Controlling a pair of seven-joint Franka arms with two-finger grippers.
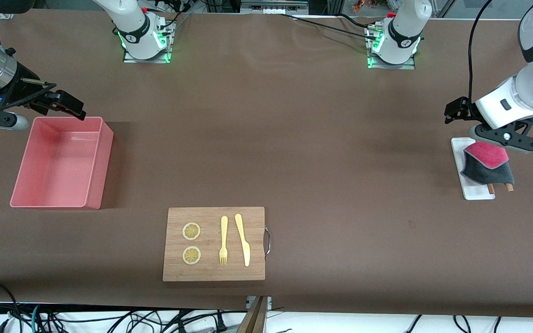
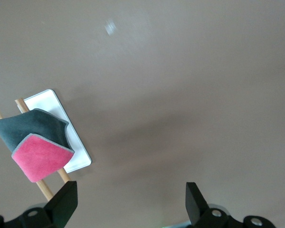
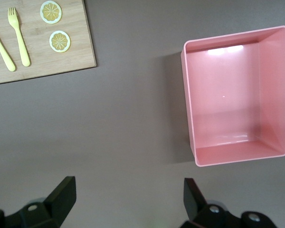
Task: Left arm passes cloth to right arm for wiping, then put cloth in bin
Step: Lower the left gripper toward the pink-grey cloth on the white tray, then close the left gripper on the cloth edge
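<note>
The left gripper (image 1: 502, 134) hangs in the air at the left arm's end of the table (image 1: 294, 138), over the edge of a small white tray (image 1: 461, 152) that lies farthest from the front camera. Its two black fingers (image 2: 64, 202) stand wide apart with nothing between them; bare table shows in the gap in the left wrist view.

The cloth (image 1: 487, 163) lies on the white tray, untouched by either gripper. It is folded, the pink face uppermost on the part under the gripper and the dark grey face showing on the part nearer the front camera. It rests across two thin wooden sticks (image 1: 500, 188), whose ends poke out past the grey edge.

The right gripper (image 1: 58, 104) is held in the air at the right arm's end of the table, over the rim of the bin (image 1: 95, 180) that lies farthest from the front camera. Its fingers (image 3: 61, 194) are likewise spread wide and hold nothing.

The bin is a pink tub standing upright on the table with nothing visible inside it.

A wooden cutting board (image 1: 214, 273) lies between the two ends of the table, nearer the front camera than bin or tray. On it lie two lemon slices (image 1: 191, 231), a yellow fork (image 1: 223, 240) and a yellow knife (image 1: 243, 239), side by side, not touching.
</note>
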